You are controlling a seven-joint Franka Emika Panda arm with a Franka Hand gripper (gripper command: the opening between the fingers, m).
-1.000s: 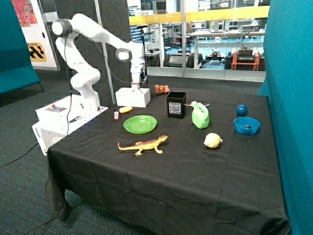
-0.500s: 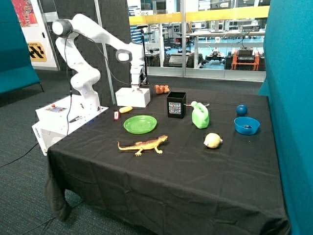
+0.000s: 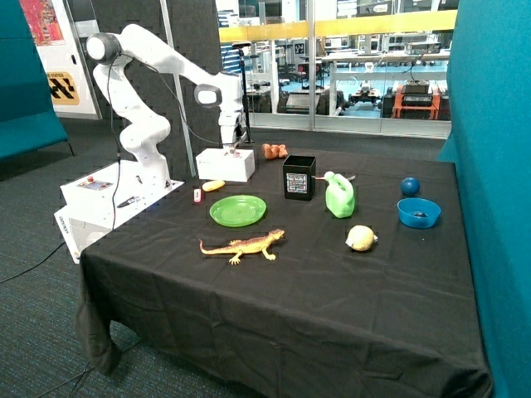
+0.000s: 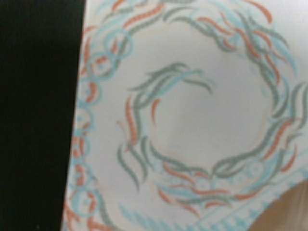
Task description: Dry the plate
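Green plate [image 3: 238, 210] is sitting bare on the black tabletop [image 3: 332, 282], left of centre, with a toy lizard [image 3: 243, 245] lying just nearer and a yellow piece [image 3: 213, 186] beyond it. The gripper [image 3: 231, 148] is hanging at the top of the white box [image 3: 225, 165] further back; cannot tell how far open. The wrist view is filling with the box's patterned top [image 4: 202, 115].

The plate [image 3: 238, 210], flat, round, bright green with a shallow raised rim, lies upright on the black tablecloth [image 3: 332, 282].
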